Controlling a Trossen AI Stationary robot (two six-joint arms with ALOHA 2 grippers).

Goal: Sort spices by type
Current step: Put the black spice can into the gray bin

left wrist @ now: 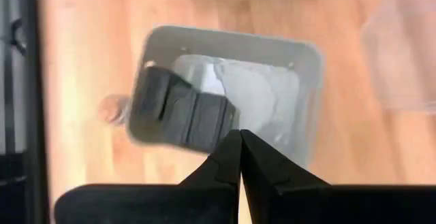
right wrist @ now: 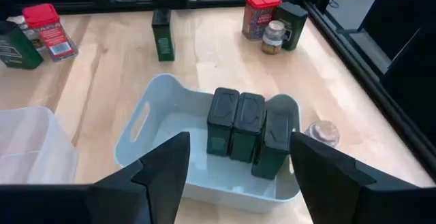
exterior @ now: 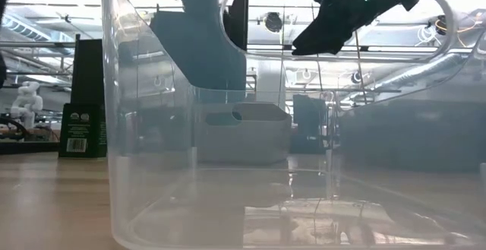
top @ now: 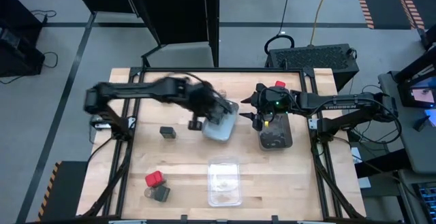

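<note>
Dark blocks [right wrist: 247,132] beyond right claw [right wrist: 238,173] fingers

Half of the pale tray [right wrist: 160,125] on its handle side is left open; the other half is filled by three dark blocks [right wrist: 247,130] packed side by side. A small jar [right wrist: 322,133] is stood just outside that filled end. Above the tray, access is blocked by the left gripper [top: 196,123]. Bare wood is left between the pale tray and the lone dark block [top: 167,133].
</note>
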